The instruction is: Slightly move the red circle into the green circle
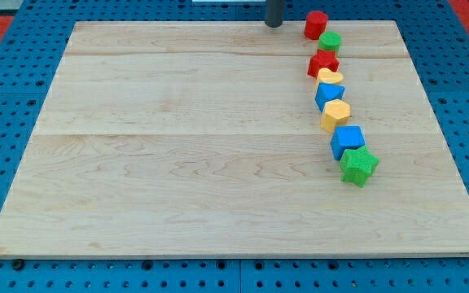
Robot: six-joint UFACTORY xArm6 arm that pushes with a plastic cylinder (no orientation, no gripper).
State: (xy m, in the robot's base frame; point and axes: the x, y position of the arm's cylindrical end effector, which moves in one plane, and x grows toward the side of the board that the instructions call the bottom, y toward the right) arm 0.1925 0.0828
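Pale wooden bench (177, 155) is carrying everything: my tip (274, 24) is hovering just left of the red circle block (315, 24), which is touching the green circle block (330, 41) below-right; no fingers here.

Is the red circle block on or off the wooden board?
On: the red circle block sits at the wooden board's top edge, beside the green circle block.

No text, label, brand, number or sign can be read anywhere in the camera view. The pale wooden board (218, 163) shows only its grain and plank seams, the blue perforated metal surface (6, 98) only rows of holes, and the small coloured blocks seem unmarked at this resolution.
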